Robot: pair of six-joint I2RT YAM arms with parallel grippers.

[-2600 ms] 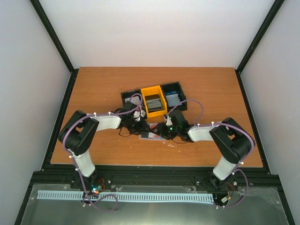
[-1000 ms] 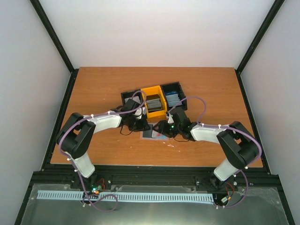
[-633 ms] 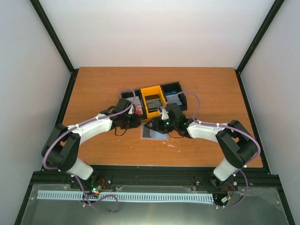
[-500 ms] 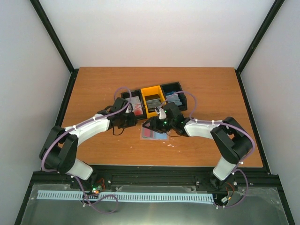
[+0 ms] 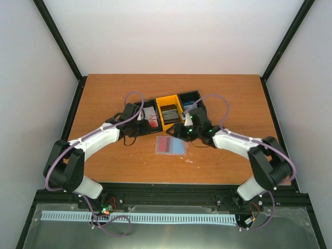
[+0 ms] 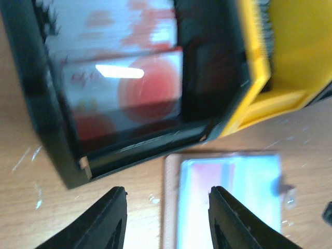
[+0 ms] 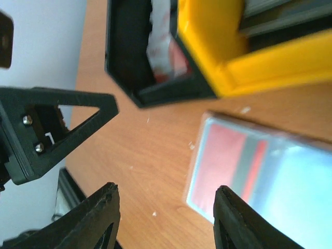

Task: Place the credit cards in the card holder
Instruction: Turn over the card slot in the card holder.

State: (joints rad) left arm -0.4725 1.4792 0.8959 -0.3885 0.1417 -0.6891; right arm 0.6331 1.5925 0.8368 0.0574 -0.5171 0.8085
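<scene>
The card holder (image 5: 170, 146) is a flat clear sleeve showing pink-red and blue, lying on the table in front of the bins. White cards with red blotches (image 5: 150, 118) fill the black left bin, dark grey cards (image 5: 170, 113) the yellow bin, blue cards (image 5: 192, 108) the right bin. My left gripper (image 5: 138, 128) is open and empty at the left bin's front corner. My right gripper (image 5: 180, 130) is open and empty just behind the holder. The left wrist view shows the blotched cards (image 6: 124, 88), the holder (image 6: 228, 202) and my open gripper (image 6: 171, 218). The right wrist view shows the holder (image 7: 254, 171) and my open gripper (image 7: 166, 223).
The three joined bins stand mid-table: black (image 5: 141, 110), yellow (image 5: 179, 123), dark (image 5: 200, 106). The yellow bin's wall (image 6: 259, 78) and the black bin's front wall (image 6: 145, 148) are close to my left fingers. The left gripper's finger (image 7: 46, 129) shows in the right wrist view.
Both grippers have drawn back from the card holder toward the bins. The holder, earlier covered between them, now lies uncovered on the table.
</scene>
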